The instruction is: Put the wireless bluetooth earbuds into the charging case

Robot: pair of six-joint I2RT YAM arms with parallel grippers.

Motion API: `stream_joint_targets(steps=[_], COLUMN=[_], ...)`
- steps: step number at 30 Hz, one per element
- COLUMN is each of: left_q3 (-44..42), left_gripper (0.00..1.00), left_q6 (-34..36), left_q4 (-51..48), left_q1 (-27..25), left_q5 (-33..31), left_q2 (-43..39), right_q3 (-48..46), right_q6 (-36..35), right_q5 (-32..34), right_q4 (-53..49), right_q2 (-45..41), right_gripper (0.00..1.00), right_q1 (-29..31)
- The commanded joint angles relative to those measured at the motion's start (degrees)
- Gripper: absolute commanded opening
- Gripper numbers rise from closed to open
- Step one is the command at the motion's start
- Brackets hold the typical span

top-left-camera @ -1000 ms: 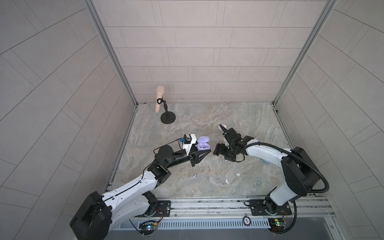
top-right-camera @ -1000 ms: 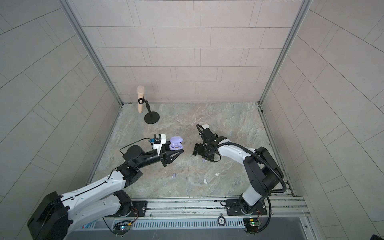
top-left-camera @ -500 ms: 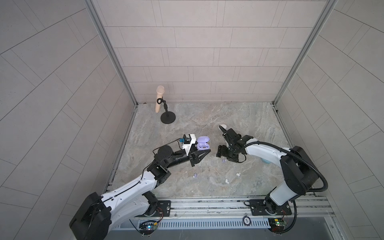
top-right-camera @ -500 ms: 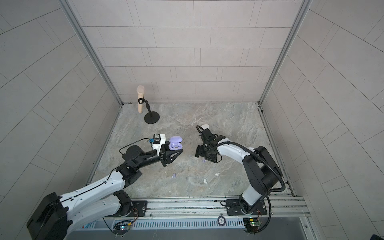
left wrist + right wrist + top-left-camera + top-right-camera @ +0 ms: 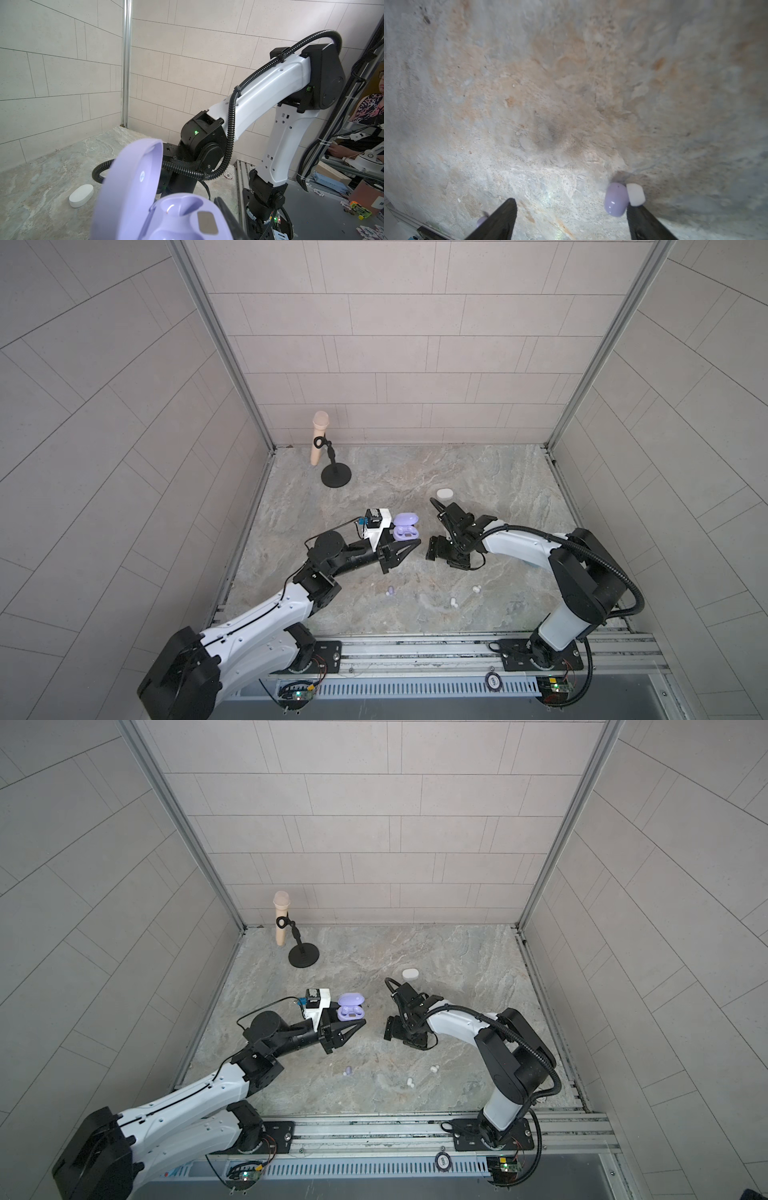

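Lilac on the charging case (image 5: 404, 526) and on an earbud (image 5: 615, 199) with a white tip; plain white on a second case (image 5: 444, 493); grey-and-tan marbling across the tabletop (image 5: 478, 472); beige on the microphone (image 5: 318, 439), black on its stand (image 5: 336, 480); pale grey tiling on the walls (image 5: 415, 364).

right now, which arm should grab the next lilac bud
Right. The right gripper is open, with a lilac bud between its fingers, close to one of them. The left gripper is holding the open case.
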Motion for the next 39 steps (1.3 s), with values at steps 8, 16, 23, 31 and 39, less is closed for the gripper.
stream_joint_targets(steps=[8,16,23,31,39], left_q3=[-0.47,-0.48,-0.54,-0.51,-0.25], left_gripper=[0.02,0.02,0.02,0.02,0.02], left_q6=[0.78,0.78,0.84,1.28,1.37], left_q4=[0.90,0.94,0.97,0.26,-0.38], left_q1=[0.24,0.27,0.24,0.24,0.24], left_q5=[0.00,-0.16,-0.26,-0.53,-0.57], left_q2=[-1.17,-1.41,-1.29,-1.87,-2.46], right_q3=[2.07,5.85,10.64,12.76,11.09], right_q6=[1.40,0.19,-0.94,-2.17,-7.25], right_q5=[0.65,0.84,-0.32,0.19,6.26], right_q4=[0.72,0.28,0.06,-2.37,-10.50], right_q2=[1.82,3.80,6.72,5.93,3.94], right_gripper=[0.86,0.86,0.86,0.86,0.82], right_q1=[0.85,0.87,0.86,0.90,2.14])
